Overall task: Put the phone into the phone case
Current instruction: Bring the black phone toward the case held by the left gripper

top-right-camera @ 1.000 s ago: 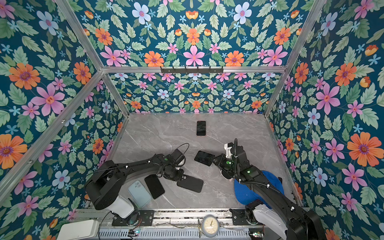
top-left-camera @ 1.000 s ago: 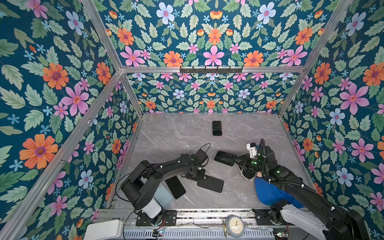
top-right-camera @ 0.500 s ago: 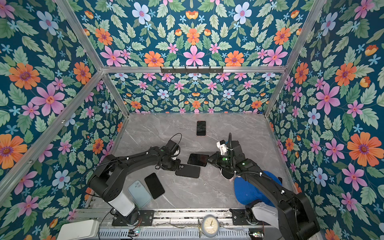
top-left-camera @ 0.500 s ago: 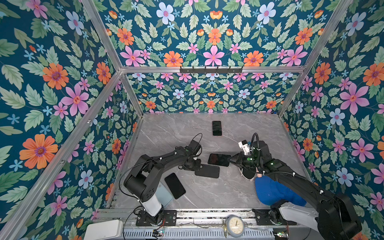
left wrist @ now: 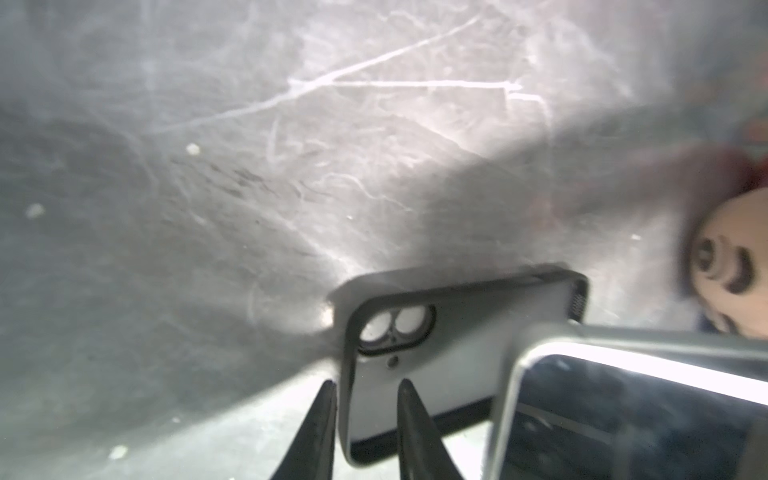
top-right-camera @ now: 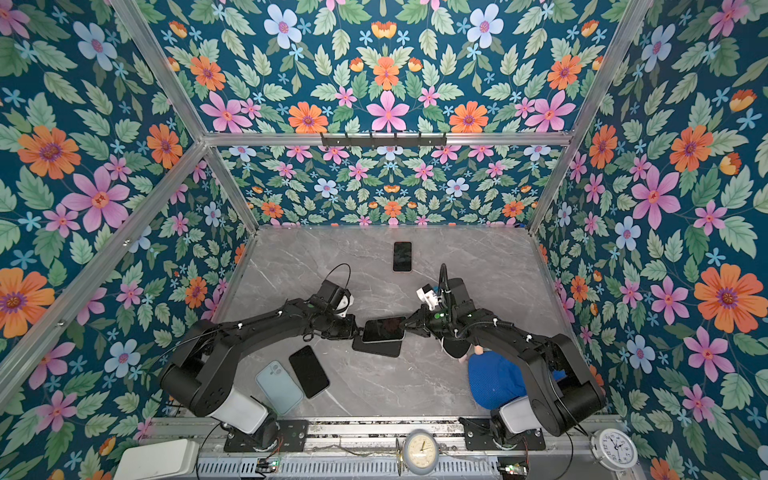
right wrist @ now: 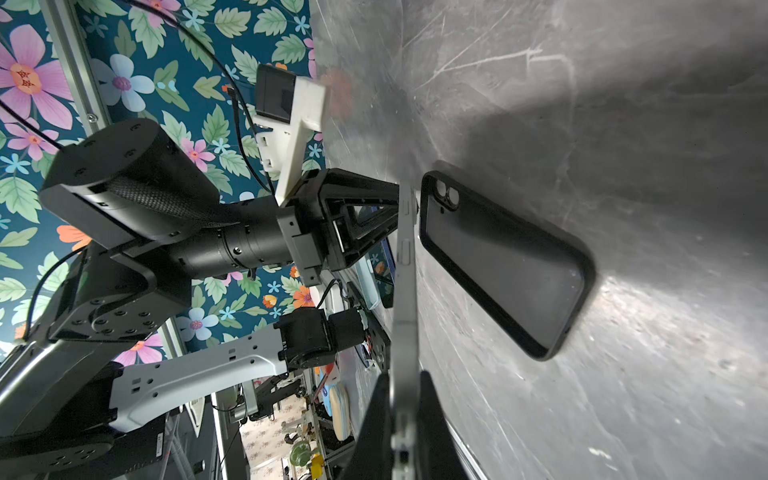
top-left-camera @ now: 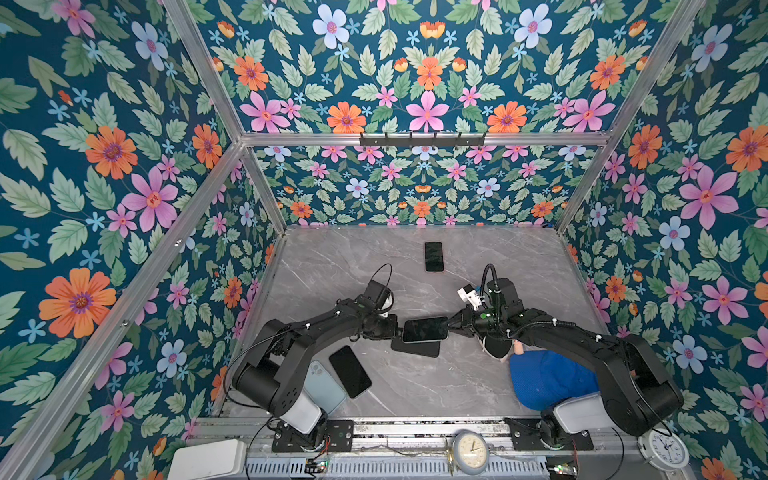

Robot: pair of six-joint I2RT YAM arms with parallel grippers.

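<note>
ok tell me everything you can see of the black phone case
The phone case is matte black, with a smooth inner panel and a two-hole camera cutout at one corner. It is empty and lies open side up on the grey table. The left gripper has its jaws apart astride the camera-end rim; the phone hangs above it.

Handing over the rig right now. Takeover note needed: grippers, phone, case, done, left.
Left gripper: fingers apart, straddling a wall of the case at its camera end; no clamp.
Right gripper: shut on one end of the phone.
Case lies flat on the table, open side up; phone hovers over it, screen up, not touching.
Done: phone lifted and brought over the case.
Left: line up, lower, press in.
</note>
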